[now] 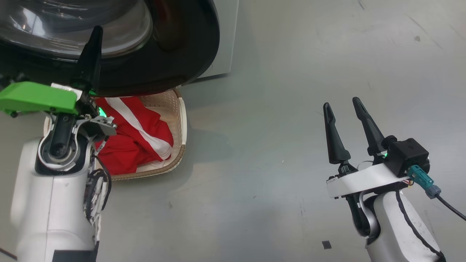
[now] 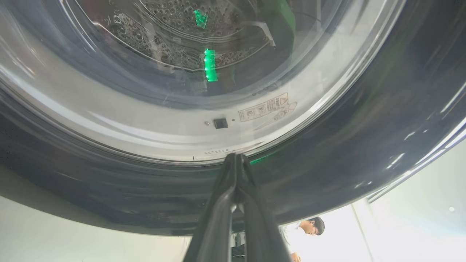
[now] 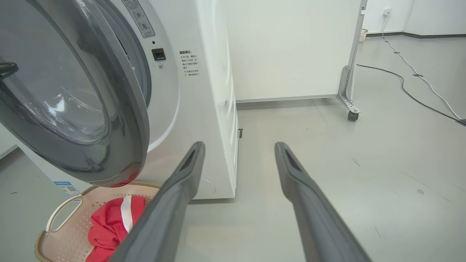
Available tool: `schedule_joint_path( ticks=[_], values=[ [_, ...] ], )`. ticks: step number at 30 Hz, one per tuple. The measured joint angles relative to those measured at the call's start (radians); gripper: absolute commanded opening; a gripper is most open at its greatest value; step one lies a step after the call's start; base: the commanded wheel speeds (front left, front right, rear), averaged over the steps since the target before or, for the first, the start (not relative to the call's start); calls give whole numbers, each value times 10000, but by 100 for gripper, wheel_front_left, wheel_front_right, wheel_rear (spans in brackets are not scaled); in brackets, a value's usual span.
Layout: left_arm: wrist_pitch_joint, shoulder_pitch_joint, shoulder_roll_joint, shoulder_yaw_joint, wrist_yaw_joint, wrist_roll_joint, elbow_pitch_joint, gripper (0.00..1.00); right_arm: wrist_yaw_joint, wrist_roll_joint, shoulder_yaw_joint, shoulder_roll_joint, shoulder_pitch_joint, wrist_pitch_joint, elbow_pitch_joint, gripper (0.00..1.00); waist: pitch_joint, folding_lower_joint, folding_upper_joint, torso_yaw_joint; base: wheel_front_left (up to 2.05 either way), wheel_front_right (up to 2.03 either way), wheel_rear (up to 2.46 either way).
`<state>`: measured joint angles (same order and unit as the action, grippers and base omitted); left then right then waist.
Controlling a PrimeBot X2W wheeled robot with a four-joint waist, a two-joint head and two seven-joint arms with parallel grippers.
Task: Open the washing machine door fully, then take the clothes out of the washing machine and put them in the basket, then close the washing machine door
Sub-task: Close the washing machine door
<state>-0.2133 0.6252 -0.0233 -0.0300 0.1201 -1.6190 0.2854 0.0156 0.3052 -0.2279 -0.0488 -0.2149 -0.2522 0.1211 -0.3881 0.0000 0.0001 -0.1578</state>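
Two long dark fingers of the left gripper (image 1: 95,40) are pressed together with nothing between them. Their joined tip points at the lower part of the large round door (image 1: 189,43), where its glossy black ring meets the clear bulging glass. I cannot tell whether the tip touches it. The door stands swung out from the big white boxy washing machine (image 3: 204,91) and overhangs the small cream perforated basket with a brown woven-look rim (image 1: 174,160), hiding the basket's far end in the head view. The bright red garment with white stripes (image 1: 134,138) lies bunched inside the basket, partly behind the left arm's wrist.

The right gripper (image 1: 341,103) hangs well apart from the machine over bare floor, its fingers spread and empty.

A small blue sticker (image 3: 67,186) sits low on the machine's front, just above the basket. Beyond the machine stands a white panel on a castor foot (image 3: 351,115), and a dark cable (image 3: 411,87) trails across the smooth grey floor (image 1: 291,72). In the left wrist view, a person in a white top (image 2: 309,227) shows below the door's edge.
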Motion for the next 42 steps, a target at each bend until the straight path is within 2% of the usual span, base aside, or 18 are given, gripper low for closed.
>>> schedule_joint_path(
  ticks=[9, 15, 16, 17, 18, 19, 20, 25, 30, 37, 40, 42],
  values=[
    [224, -1784, -12, 8, 0, -1193, -1187, 0, 6, -123, 174, 0, 192, 0, 92, 100, 254, 0, 0, 524, 0, 0, 0],
    [405, -2834, -19, -128, 0, -1227, -1831, 0, 35, -255, 249, 0, 225, 0, 153, 100, 448, 0, 0, 855, 0, 0, 0],
    [485, -2992, -19, -148, 0, -1229, -1950, 7, 35, -261, 274, 0, 249, 0, 157, 100, 485, 0, 0, 905, 0, 0, 0],
    [560, -3126, -19, -153, 0, -1229, -2054, 37, 36, -263, 290, -2, 276, 0, 173, 100, 523, 0, 0, 954, 0, 0, 0],
    [575, -3260, -31, -180, 0, -1225, -2163, 46, 36, -265, 311, 0, 318, 0, 192, 100, 566, 0, 0, 1001, 0, 0, 0],
    [614, -3384, -33, -224, 0, -1212, -2251, 91, 36, -265, 330, 0, 371, 0, 203, 100, 608, 0, 0, 1046, 0, 0, 0],
    [700, -3504, -29, -244, 0, -1197, -2326, 100, 38, -267, 341, -2, 421, 0, 221, 100, 654, 0, 0, 1090, 0, 0, 0],
    [1327, -4002, -29, -121, 0, -610, -2859, 100, 100, -399, 428, -6, 572, 0, 257, 100, 882, 0, 0, 1315, 0, 0, 0],
    [2011, -4146, -119, -155, 0, 1289, -3436, 100, 102, -453, 531, -21, 661, 0, 305, 100, 1108, 0, 0, 1528, 0, 0, 0],
    [3758, -4422, -1250, -573, 2, 5147, -4128, 100, 130, -529, 629, -52, 955, 0, 349, 100, 1465, 0, 0, 1752, 0, 0, 0],
    [4462, -4711, -1891, -865, 8, 6987, -4048, 100, 136, -541, 654, -54, 1027, 0, 357, 100, 1618, 0, 0, 1822, 0, 0, 0],
    [4849, -4993, -2031, -974, 8, 7915, -3870, 100, 138, -556, 679, -54, 1036, 0, 355, 100, 1718, 0, 0, 1851, 0, 0, 0]
  ],
)
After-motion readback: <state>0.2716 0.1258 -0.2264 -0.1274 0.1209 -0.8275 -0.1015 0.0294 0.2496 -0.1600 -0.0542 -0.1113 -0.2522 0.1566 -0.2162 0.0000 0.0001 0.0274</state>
